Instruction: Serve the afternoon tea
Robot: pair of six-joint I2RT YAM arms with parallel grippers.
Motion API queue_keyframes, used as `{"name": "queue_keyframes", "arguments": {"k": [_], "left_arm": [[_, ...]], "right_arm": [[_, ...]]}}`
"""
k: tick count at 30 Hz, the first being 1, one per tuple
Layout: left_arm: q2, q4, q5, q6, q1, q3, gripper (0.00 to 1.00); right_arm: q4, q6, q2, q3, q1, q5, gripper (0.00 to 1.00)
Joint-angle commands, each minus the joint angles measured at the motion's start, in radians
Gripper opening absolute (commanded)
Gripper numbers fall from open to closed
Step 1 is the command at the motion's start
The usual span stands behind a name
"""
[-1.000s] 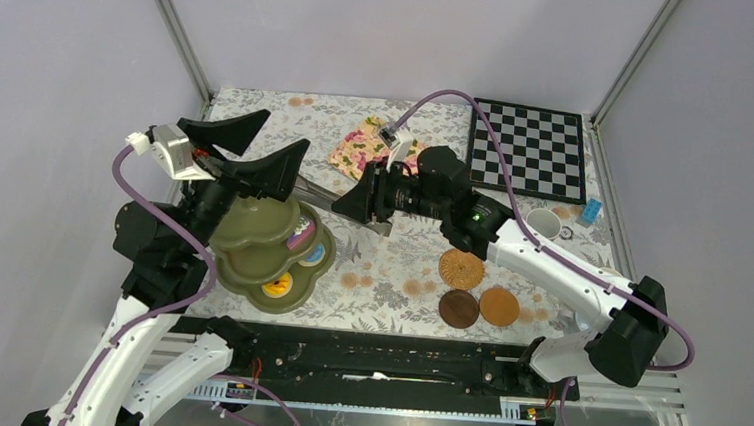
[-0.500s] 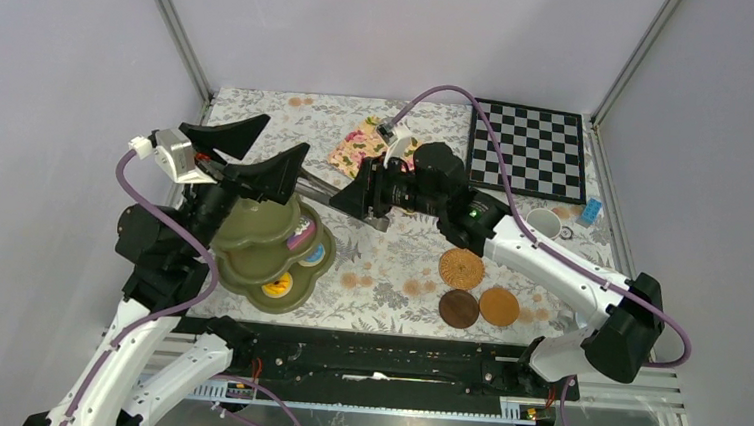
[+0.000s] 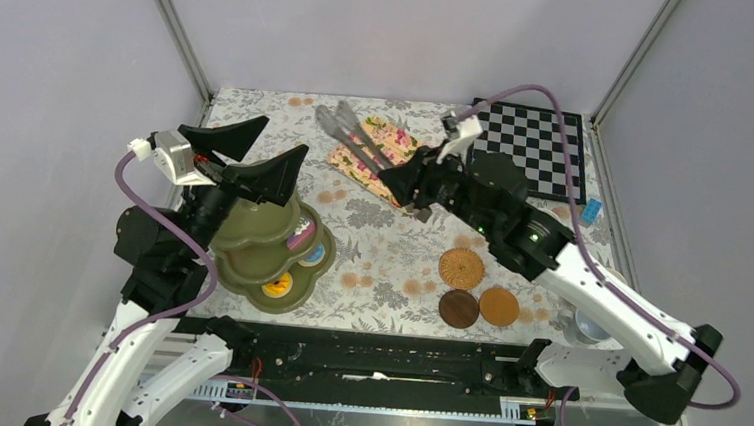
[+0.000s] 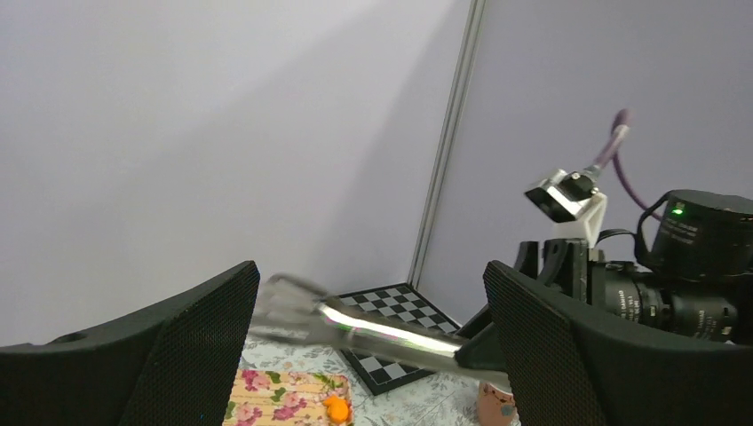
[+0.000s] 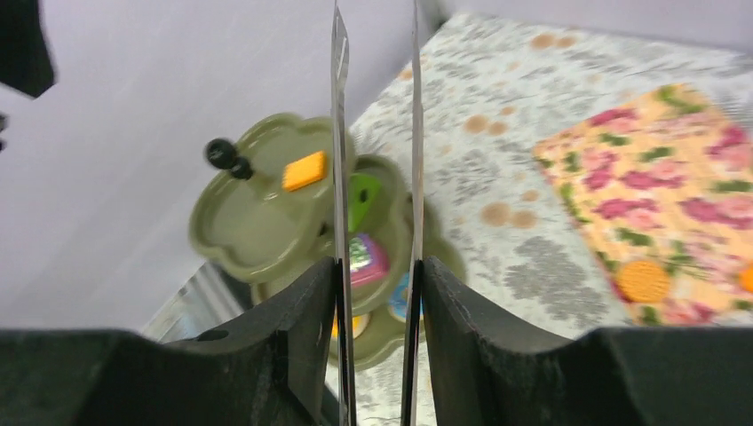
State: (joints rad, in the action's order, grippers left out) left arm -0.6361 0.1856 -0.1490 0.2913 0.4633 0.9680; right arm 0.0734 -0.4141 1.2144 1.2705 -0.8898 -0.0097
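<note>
The olive-green three-tier stand (image 3: 252, 226) stands at the left and holds toy pastries on its lower tiers (image 3: 279, 286). My left gripper (image 3: 251, 153) is open and empty, raised above the stand. My right gripper (image 3: 407, 184) is shut on the metal tongs (image 3: 351, 134), which reach over the floral napkin (image 3: 369, 150). In the right wrist view the tongs' blades (image 5: 337, 133) run between my fingers (image 5: 306, 306) towards the stand (image 5: 257, 209), whose top tier bears an orange biscuit (image 5: 305, 170). Three round coasters (image 3: 461, 268) lie right of centre. A pinkish mug (image 4: 495, 405) shows in the left wrist view.
The black-and-white chessboard (image 3: 536, 146) lies at the back right, with a small blue block (image 3: 590, 211) near it. The napkin carries a round biscuit (image 5: 643, 280) and an orange pastry (image 4: 336, 407). A pale mug (image 3: 586, 328) shows partly behind the right arm. Cage walls enclose the table.
My right arm has swung the tongs away from the stand, back and to the right, over the napkin. The left arm has stayed still and open.
</note>
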Motion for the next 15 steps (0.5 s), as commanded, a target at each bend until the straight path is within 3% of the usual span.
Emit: {"name": "queue_keyframes", "arguments": {"k": [1, 4, 8, 15], "left_arm": [[0.027, 0.035, 0.014, -0.014, -0.005, 0.015, 0.99], [0.024, 0.038, 0.015, -0.014, -0.005, 0.001, 0.99], [0.019, 0.040, 0.012, -0.012, -0.005, -0.008, 0.99], [0.012, 0.042, 0.010, -0.009, -0.005, -0.025, 0.99]], "right_arm": [[0.108, 0.114, -0.070, -0.061, 0.024, 0.288, 0.46], [0.151, 0.107, -0.064, -0.124, 0.118, 0.292, 0.46], [0.227, 0.069, 0.008, -0.169, 0.260, 0.151, 0.47], [0.324, 0.055, 0.160, -0.104, 0.278, 0.119, 0.51]]}}
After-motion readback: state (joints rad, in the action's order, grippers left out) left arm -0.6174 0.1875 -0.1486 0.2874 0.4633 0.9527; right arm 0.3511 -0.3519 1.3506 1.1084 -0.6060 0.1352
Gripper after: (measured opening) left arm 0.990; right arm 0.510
